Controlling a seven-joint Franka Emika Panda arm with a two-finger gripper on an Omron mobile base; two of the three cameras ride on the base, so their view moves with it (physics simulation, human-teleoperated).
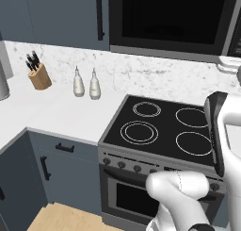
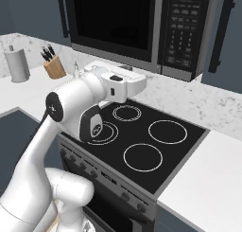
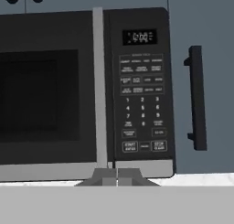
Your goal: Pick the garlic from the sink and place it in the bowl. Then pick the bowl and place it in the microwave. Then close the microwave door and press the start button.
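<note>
The microwave hangs above the cooktop with its microwave door shut flat against the front; it also shows as the microwave and the microwave. The keypad strip with its lit display is on the right. My gripper is shut with nothing in it, fingertips together just below the seam between door and keypad, a short way in front of the microwave. My white hand hovers over the cooktop, in front of the microwave. The garlic, the sink and the bowl are out of view.
A black four-ring cooktop over an oven lies below the hand. On the white counter to the left stand a knife block, two small bottles and a paper towel roll. A dark cabinet handle is right of the microwave.
</note>
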